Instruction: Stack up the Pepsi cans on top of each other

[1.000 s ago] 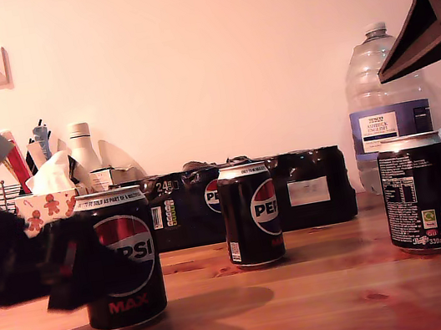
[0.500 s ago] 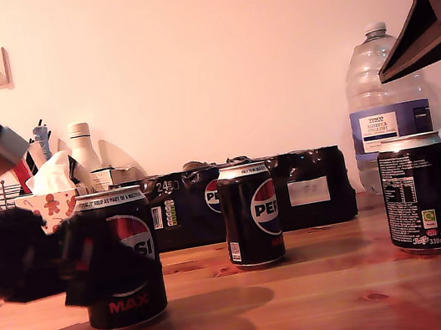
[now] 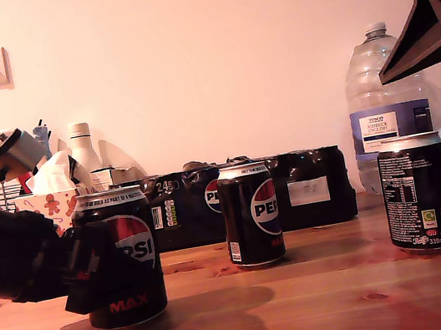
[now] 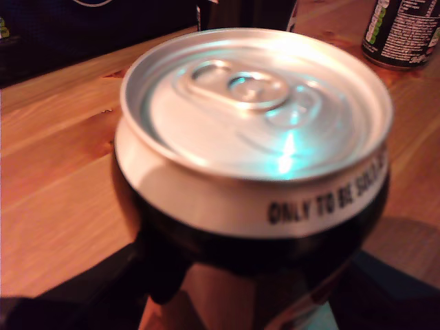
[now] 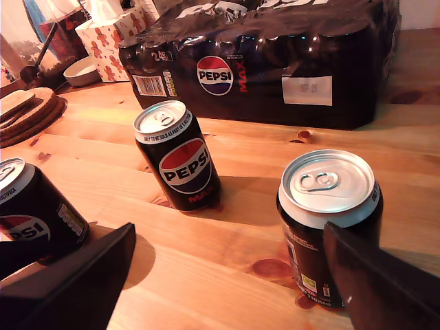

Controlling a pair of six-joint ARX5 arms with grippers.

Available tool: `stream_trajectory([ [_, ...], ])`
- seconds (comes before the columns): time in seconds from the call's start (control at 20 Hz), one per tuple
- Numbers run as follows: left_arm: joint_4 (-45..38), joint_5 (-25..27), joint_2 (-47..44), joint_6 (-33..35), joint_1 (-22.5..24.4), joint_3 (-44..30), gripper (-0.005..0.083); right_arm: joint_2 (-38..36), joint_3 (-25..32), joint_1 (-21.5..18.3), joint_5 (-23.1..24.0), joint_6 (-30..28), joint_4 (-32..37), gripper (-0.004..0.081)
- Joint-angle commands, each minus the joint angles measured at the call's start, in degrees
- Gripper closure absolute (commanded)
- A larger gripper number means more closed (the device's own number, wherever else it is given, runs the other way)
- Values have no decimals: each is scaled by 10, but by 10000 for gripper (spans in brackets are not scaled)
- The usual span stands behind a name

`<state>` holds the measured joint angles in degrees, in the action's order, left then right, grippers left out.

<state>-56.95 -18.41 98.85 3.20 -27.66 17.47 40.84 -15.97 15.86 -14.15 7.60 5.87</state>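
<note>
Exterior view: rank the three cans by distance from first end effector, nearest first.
1. Can on the exterior view's left, at my first end effector.
2. Middle can, centre.
3. Far can, exterior view's right.

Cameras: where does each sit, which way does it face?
Exterior view: table level, facing the wall; my first gripper at the near can.
First wrist view: on the first gripper, looking down on that can's lid.
Second wrist view: raised, looking down over the table; open gripper fingers.
Shared: all three cans.

Three black Pepsi cans upright, apart, on wood
</note>
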Motion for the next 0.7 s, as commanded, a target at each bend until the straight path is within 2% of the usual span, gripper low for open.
stream_trajectory([
  [0.0, -18, -11, 0, 3, -1, 27, 405, 2, 2, 3, 5, -2, 2, -21],
  [0.35, 49, -44, -11, 3, -1, 122, 405, 2, 2, 3, 11, -3, -11, -21],
  [0.65, 179, -62, -48, 37, -1, 228, 404, 2, 2, 3, 13, -4, -10, -21],
])
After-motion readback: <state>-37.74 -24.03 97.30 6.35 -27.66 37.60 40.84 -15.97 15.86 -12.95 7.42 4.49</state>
